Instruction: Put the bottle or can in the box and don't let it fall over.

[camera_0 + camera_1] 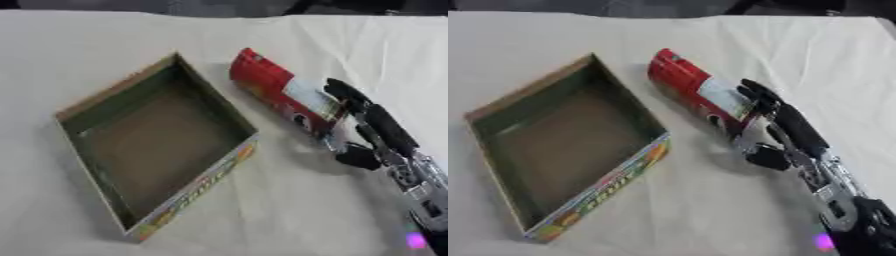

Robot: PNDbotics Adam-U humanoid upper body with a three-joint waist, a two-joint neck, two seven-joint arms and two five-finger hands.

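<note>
A tall red can (278, 90) with a white label patch lies on its side, its top toward the far left, just right of the box. My right hand (367, 127) comes in from the lower right, with its fingers curled over the can's lower part and the thumb (357, 156) below it. The open cardboard box (96, 100) with a brown inside and a colourful printed outer wall (197, 192) lies on the table at left, empty. My left hand shows in no view.
A cream cloth (350, 45) covers the table, with folds at the back right. The table's far edge (219, 14) runs along the top, dark beyond it. A pink light (415, 240) glows on my right forearm.
</note>
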